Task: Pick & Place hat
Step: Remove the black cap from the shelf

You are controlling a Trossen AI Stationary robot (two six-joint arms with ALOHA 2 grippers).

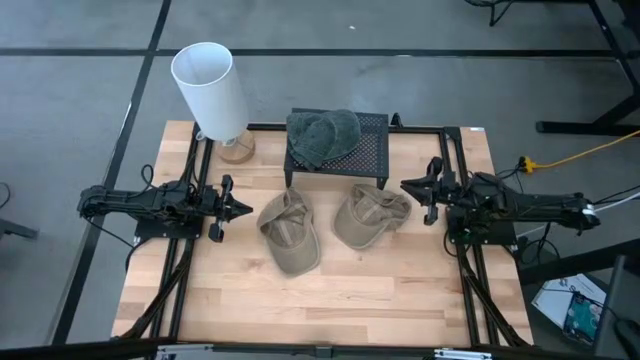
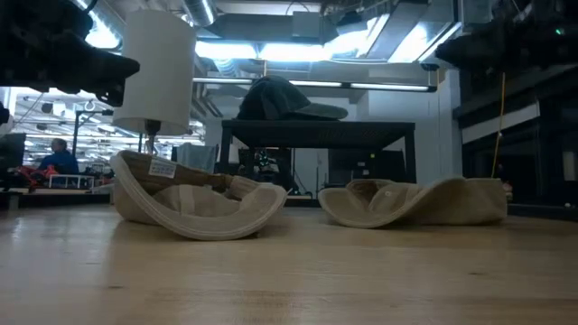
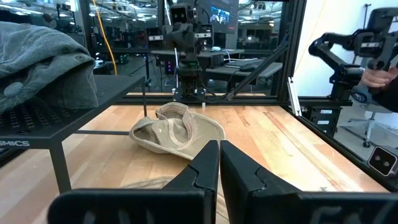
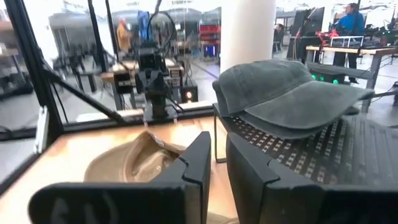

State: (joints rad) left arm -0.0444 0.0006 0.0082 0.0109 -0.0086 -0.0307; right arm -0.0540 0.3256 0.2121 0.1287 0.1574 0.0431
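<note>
My left gripper point(image 1: 240, 208) hangs at the left side of the wooden table point(image 1: 330, 285), its tips pointing toward the middle. Its two fingers point(image 3: 205, 168) stand almost pressed together, with only a thin slit between them, and nothing is held in that slit. They touch no hat.

My right gripper point(image 1: 410, 186) sits at the right side of the table, pointing inward as well. Its fingers point(image 4: 199, 158) are likewise drawn nearly together, a narrow gap between them, and they grip nothing.

Between my two claws lie two tan caps, both turned upside down on the wood. The left tan cap point(image 1: 290, 232) lies just beside my left fingertips, apart from them, its brim pointing toward the near edge of the table. The right tan cap point(image 1: 370, 215) lies near my right claw, also untouched. The two caps lie close to each other; from above they seem just apart.

Behind them, at the far side of the table, stands a black perforated rack point(image 1: 368, 150) on legs. On top of it rest dark grey caps point(image 1: 322, 135), stacked one upon another, brims overlapping; I cannot tell exactly how many.

At the far left corner stands a lamp with a white cylindrical shade point(image 1: 210, 90) on a round wooden base point(image 1: 236, 150), tilted in the overhead view.
</note>
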